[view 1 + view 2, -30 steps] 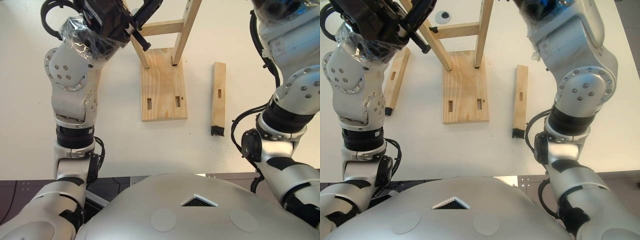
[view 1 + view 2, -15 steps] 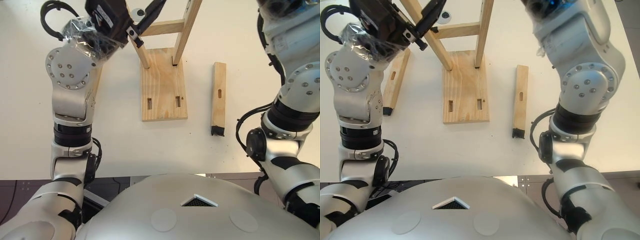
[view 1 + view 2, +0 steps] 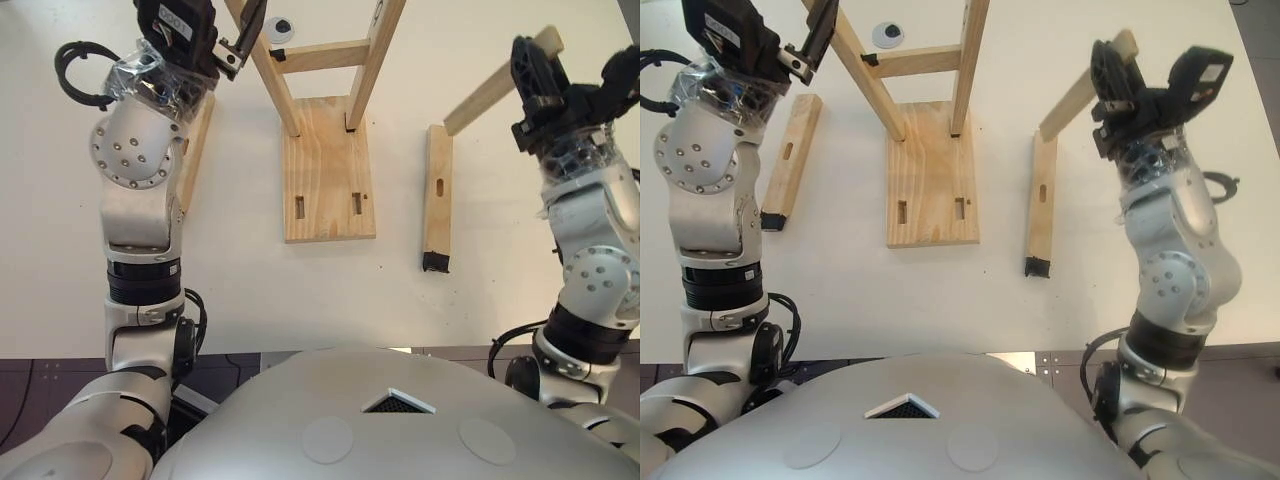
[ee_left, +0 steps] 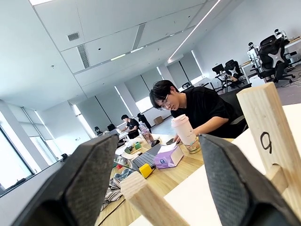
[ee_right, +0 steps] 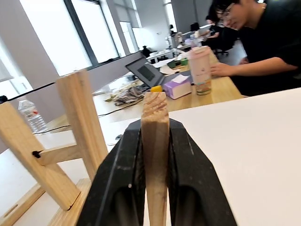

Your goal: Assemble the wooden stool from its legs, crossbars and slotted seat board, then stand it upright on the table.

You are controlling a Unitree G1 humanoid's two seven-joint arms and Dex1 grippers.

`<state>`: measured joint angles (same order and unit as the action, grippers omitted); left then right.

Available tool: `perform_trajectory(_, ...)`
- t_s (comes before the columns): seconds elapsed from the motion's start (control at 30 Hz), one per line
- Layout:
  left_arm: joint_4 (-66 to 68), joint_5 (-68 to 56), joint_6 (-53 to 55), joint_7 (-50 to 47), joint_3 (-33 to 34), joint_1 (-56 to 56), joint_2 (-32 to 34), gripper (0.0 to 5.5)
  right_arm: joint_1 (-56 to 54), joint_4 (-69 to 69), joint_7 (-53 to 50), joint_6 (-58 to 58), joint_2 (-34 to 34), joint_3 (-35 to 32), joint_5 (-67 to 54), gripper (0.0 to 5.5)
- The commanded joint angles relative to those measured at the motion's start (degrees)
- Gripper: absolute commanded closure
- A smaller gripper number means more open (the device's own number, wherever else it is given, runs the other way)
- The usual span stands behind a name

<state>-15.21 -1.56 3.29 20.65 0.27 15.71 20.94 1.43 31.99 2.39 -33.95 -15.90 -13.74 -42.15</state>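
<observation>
Two pale wooden legs (image 3: 375,60): standing in slotted seat board (image 3: 328,180).
Right gripper (image 5: 151,136): clamping light wooden bar (image 3: 480,100).
Left gripper (image 4: 160,141): gaping, empty.

Seat board (image 3: 327,170) centre — legs (image 3: 372,60) in far slots; right piece (image 3: 437,195), left piece (image 3: 790,160) flanking.

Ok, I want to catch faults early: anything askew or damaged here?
Nothing stands out. The seat board lies flat, two standing legs sit in its far slots joined by a crossbar, two loose legs lie beside it, and the right gripper holds a wooden bar.
</observation>
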Motion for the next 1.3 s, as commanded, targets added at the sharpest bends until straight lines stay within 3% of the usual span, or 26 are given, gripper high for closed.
perform_trajectory(0.03, -0.8, -0.9, 2.2, -0.2, 1.3, 0.2, 0.4, 2.39, 5.0, 2.7, -2.0, -1.6, 2.1, -0.2, -1.1, 5.10)
perform_trajectory(0.53, -3.2, -1.1, 4.7, 1.7, -0.2, -0.2, 1.0, 2.39, 7.6, 0.5, 1.2, -1.5, 1.3, 3.1, 2.3, 5.10)
perform_trajectory(0.9, -4.1, -1.2, 5.3, 1.0, 0.0, -1.0, 0.8, 2.39, 8.2, -2.9, 4.4, -0.5, 0.4, 1.9, 6.2, 5.10)
perform_trajectory(1.3, -1.3, -1.9, 5.6, 1.7, 2.4, 2.7, 2.6, 2.39, 12.2, -3.2, -1.2, -0.7, 0.0, 6.6, 19.0, 5.10)
